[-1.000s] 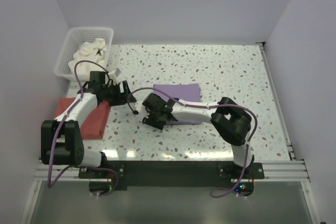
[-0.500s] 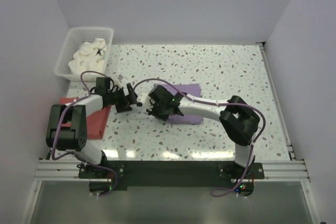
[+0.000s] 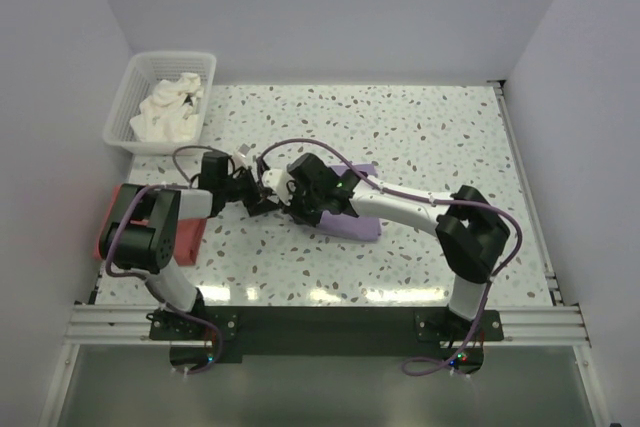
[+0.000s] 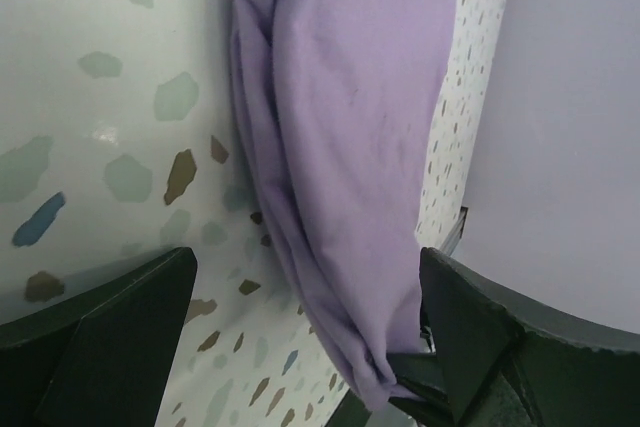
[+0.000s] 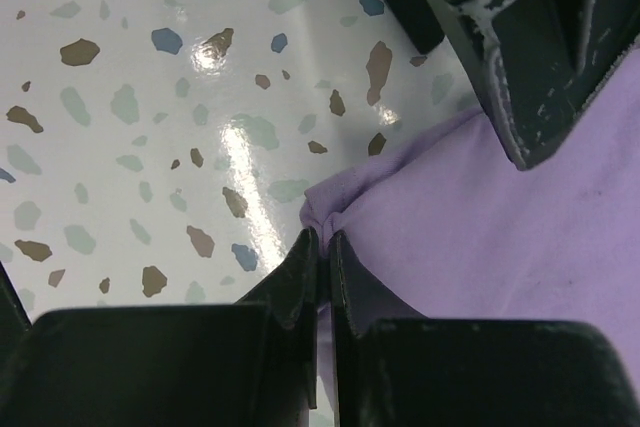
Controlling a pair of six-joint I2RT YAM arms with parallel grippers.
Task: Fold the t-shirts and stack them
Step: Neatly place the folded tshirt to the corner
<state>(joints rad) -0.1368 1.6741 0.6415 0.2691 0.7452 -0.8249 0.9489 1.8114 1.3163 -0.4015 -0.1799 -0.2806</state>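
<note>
Right wrist view, right gripper (image 5: 322, 239) pinching corner of lilac t-shirt (image 5: 480, 267), left gripper (image 4: 308, 257) spread wide just beside it

this looked like a robot lab test cell. plain pale walls (image 3: 330, 7) boxed in a speckled table (image 3: 430, 137) beyond and on both sides of the left gripper (image 3: 265, 197) and right gripper (image 3: 292, 205). behind them, two arms (image 3: 400, 209) trailing purple cables (image 3: 300, 143) were bolted to a metal rail (image 3: 540, 322) at the table's near edge. a black plate (image 3: 320, 319) on the rail carried both bases. a white basket (image 3: 125, 117) of white cloth (image 3: 170, 107) sat well beyond the left gripper, on its outer side, in the corner.
</note>
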